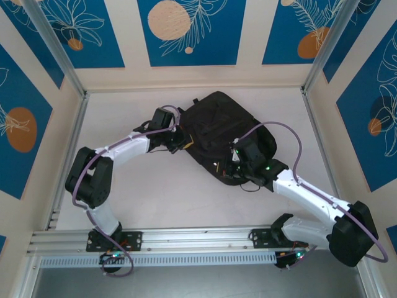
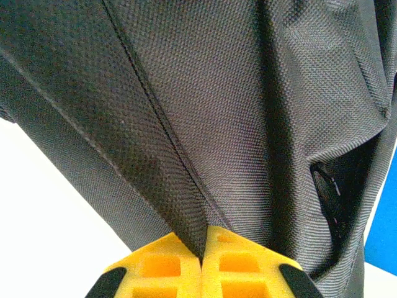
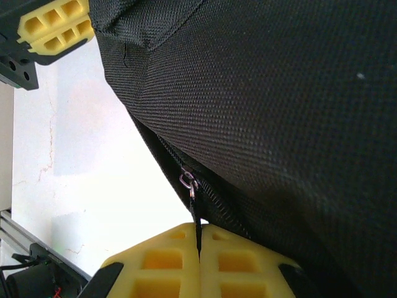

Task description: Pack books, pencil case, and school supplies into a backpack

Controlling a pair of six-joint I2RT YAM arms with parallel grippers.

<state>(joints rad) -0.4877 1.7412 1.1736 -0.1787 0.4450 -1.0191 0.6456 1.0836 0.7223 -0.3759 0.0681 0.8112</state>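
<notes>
From above, you see the black woven-fabric backpack (image 1: 217,124) lying on the white table (image 1: 155,198), your left gripper (image 1: 180,141) at its left edge and your right gripper (image 1: 227,171) at its near edge. Your left wrist view has the yellow fingers (image 2: 164,267) pressed together on a pinched ridge of its cloth. Your right wrist view has the yellow fingers (image 3: 158,270) clamped on the dark zipper pull (image 3: 197,214).

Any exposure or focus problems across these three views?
Top external: even light and sharp, though the black backpack shows little detail. Left wrist: weave crisp, table beside it blown out white. Right wrist: same washed-out table, zipper pull in focus.
</notes>
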